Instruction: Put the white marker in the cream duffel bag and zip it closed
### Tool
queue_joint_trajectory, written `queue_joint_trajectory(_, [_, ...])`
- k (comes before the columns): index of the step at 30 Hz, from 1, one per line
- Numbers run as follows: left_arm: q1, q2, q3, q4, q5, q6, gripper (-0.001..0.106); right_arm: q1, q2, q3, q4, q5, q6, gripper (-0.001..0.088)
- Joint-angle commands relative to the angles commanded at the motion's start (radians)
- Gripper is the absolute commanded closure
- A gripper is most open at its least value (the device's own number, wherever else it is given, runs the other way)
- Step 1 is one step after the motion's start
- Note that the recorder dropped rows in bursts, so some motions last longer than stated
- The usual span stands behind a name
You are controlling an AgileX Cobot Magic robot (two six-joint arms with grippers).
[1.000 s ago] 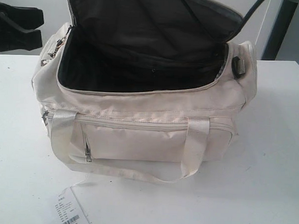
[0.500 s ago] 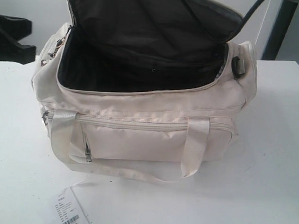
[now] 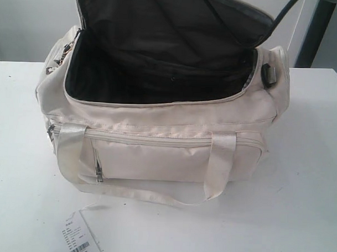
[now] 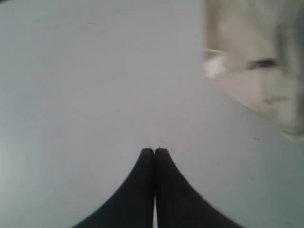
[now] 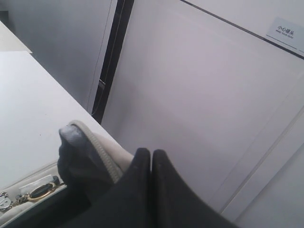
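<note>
The cream duffel bag (image 3: 156, 159) stands on the white table (image 3: 298, 213) with its top open, the lid flap (image 3: 161, 20) raised and the black lining showing. No white marker shows in any view. In the left wrist view my left gripper (image 4: 154, 150) is shut and empty above bare table, with the bag (image 4: 251, 61) blurred off to one side. My right gripper (image 5: 151, 152) is shut, right beside the raised flap's zipper edge (image 5: 102, 152). The gold ring charm (image 5: 40, 191) lies near it. Neither gripper shows in the exterior view.
A white barcoded paper tag (image 3: 78, 239) lies on the table in front of the bag. A dark upright post (image 3: 313, 31) stands behind the bag at the right. A pale wall panel (image 5: 204, 95) fills the right wrist view behind the fingers.
The dark left arm at the left edge of the exterior view has drawn back out of the picture. The bag and its flap have not moved.
</note>
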Motion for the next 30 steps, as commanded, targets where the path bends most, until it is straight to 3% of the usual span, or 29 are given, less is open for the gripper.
queue_joint_trajectory(3, [0.015, 0.032, -0.015, -0.246, 0.018, 0.201, 0.105, 0.0, 0.0, 0.0, 0.0, 0.0, 0.0, 0.0868])
queue_joint_trajectory(6, [0.07, 0.091, -0.061, -0.374, 0.105, 0.323, 0.105, 0.0, 0.0, 0.0, 0.0, 0.0, 0.0, 0.0868])
queue_joint_trajectory(8, [0.154, 0.15, -0.125, -0.526, 0.231, 0.482, 0.105, 0.0, 0.0, 0.0, 0.0, 0.0, 0.0, 0.0868])
queue_joint_trajectory(10, [0.232, 0.195, -0.175, -0.632, 0.283, 0.553, 0.105, 0.0, 0.0, 0.0, 0.0, 0.0, 0.0, 0.0868])
queue_joint_trajectory(15, [0.353, 0.207, -0.2, -0.75, 0.013, 0.504, 0.105, 0.0, 0.0, 0.0, 0.0, 0.0, 0.0, 0.0868])
queue_joint_trajectory(17, [0.409, 0.247, -0.211, -0.936, -0.031, 0.581, 0.097, 0.0, 0.0, 0.0, 0.0, 0.0, 0.0, 0.0868])
queue_joint_trajectory(18, [0.417, 0.268, -0.227, -0.986, -0.01, 0.629, 0.091, 0.0, 0.0, 0.0, 0.0, 0.0, 0.0, 0.0868])
queue_joint_trajectory(19, [0.424, 0.309, -0.263, -1.071, 0.035, 0.71, 0.079, 0.0, 0.0, 0.0, 0.0, 0.0, 0.0, 0.0868])
queue_joint_trajectory(21, [0.428, 0.363, -0.324, -1.154, 0.057, 0.754, 0.064, 0.0, 0.0, 0.0, 0.0, 0.0, 0.0, 0.0868])
queue_joint_trajectory(23, [0.428, 0.405, -0.378, -1.163, 0.057, 0.76, 0.05, 0.0, 0.0, 0.0, 0.0, 0.0, 0.0, 0.0868])
queue_joint_trajectory(25, [0.428, 0.44, -0.416, -1.163, 0.061, 0.76, 0.046, 0.0, 0.0, 0.0, 0.0, 0.0, 0.0, 0.0868])
queue_joint_trajectory(30, [0.428, 0.531, -0.483, -1.166, 0.056, 0.76, 0.048, 0.0, 0.0, 0.0, 0.0, 0.0, 0.0, 0.0868])
